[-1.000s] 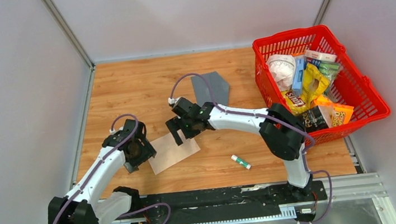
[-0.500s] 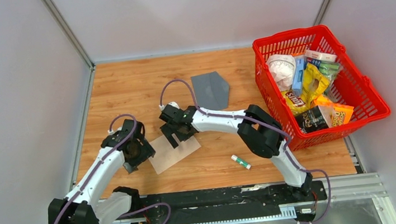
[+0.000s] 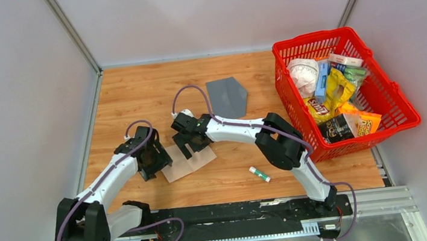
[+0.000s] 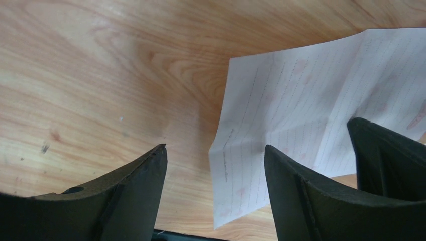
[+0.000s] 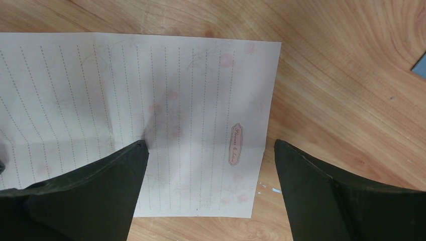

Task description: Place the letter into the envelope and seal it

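The letter, a pale lined sheet with fold creases, lies flat on the wood in front of both arms. My left gripper is open at its left edge. In the left wrist view the letter has its edge between the spread fingers, and the gripper holds nothing. My right gripper hangs open over the sheet's far right part. In the right wrist view the gripper has one finger above the letter and the other above bare wood. The dark grey envelope lies farther back, untouched.
A red basket full of snack packets and boxes stands at the right. A small white glue stick lies on the wood near the front, right of the letter. Grey walls close the table at the left and back.
My left gripper has slid right to the letter's left edge. My right gripper came down a little above the letter, then stayed. The letter's left part has shifted slightly back.
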Controlling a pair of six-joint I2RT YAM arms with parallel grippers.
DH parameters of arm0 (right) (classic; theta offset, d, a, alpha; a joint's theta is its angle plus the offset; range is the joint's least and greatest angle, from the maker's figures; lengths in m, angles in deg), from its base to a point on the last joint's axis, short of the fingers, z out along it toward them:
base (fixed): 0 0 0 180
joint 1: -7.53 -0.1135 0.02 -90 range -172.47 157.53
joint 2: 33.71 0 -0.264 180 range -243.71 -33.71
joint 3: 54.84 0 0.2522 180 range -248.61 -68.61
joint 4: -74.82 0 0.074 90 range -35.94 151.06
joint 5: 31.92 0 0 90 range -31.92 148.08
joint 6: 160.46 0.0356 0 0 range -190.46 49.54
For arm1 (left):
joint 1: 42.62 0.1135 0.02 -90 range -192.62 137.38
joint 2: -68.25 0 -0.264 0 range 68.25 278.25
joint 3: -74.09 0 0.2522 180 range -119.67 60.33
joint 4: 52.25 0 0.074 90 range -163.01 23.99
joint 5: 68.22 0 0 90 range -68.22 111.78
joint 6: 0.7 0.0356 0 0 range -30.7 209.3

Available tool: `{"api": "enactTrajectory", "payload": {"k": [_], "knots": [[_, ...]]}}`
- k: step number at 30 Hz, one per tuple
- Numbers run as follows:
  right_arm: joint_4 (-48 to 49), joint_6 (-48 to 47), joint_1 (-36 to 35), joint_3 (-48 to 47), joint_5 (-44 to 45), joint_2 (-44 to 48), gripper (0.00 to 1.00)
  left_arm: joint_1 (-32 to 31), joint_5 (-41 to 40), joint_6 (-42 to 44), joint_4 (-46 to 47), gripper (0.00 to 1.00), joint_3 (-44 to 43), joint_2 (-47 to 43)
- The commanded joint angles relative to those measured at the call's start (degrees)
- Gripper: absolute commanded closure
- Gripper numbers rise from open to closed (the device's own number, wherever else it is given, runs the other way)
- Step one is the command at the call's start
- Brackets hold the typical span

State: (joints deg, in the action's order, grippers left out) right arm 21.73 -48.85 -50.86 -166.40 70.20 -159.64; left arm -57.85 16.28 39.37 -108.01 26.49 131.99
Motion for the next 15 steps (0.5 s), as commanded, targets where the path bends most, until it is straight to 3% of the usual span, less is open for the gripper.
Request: {"api": "enactTrajectory", "payload": {"k": [1,8,13,15], "knots": [[-0.8,0.5,0.6,2.3,-0.3,-0.7,0.00,0.3,2.3,3.2,7.2,0.23,-0.2,1.7],[1.0,1.9,2.8,3.6,-7.0,0.9,0.00,0.3,5.0,4.2,8.9,0.32,-1.7,3.3],[1.3,2.9,3.5,3.8,-9.9,2.3,0.00,0.3,5.1,4.7,8.2,0.58,-3.4,2.9],[1.6,3.5,3.6,3.8,-11.1,3.1,0.00,0.3,4.1,5.5,6.4,0.62,-5.2,2.4]]}}
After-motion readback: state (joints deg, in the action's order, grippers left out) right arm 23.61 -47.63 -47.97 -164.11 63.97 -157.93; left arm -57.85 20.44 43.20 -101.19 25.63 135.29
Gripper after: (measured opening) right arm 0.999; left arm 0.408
